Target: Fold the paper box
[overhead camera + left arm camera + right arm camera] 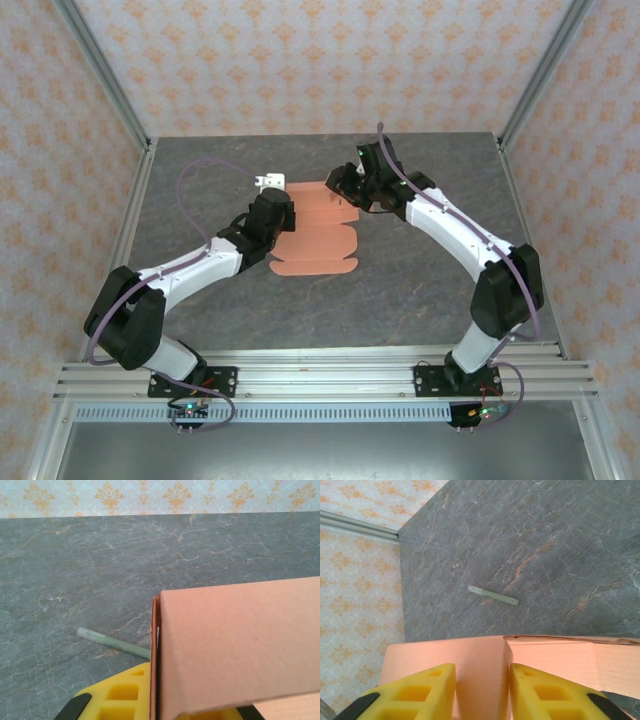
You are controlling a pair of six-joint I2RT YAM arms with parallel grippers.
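Note:
The paper box [318,240] is a salmon-orange die-cut sheet lying mid-table, its far part folded up between the two arms. My left gripper [272,205] is at the sheet's left edge. In the left wrist view an upright card wall [155,655] passes between the yellow fingers [117,695], and a raised flap [240,645] covers the right one, so the left gripper [165,695] is shut on the paper box. My right gripper [347,186] is at the far right corner. Its yellow fingers [415,692] stand apart above a card panel [480,660], with a fold ridge beside the right finger.
A thin grey-green stick [492,595] lies loose on the dark marble tabletop [430,280] beyond the card, also seen as the stick [112,642] just left of the upright wall. Patterned walls and metal posts [105,90] enclose the table.

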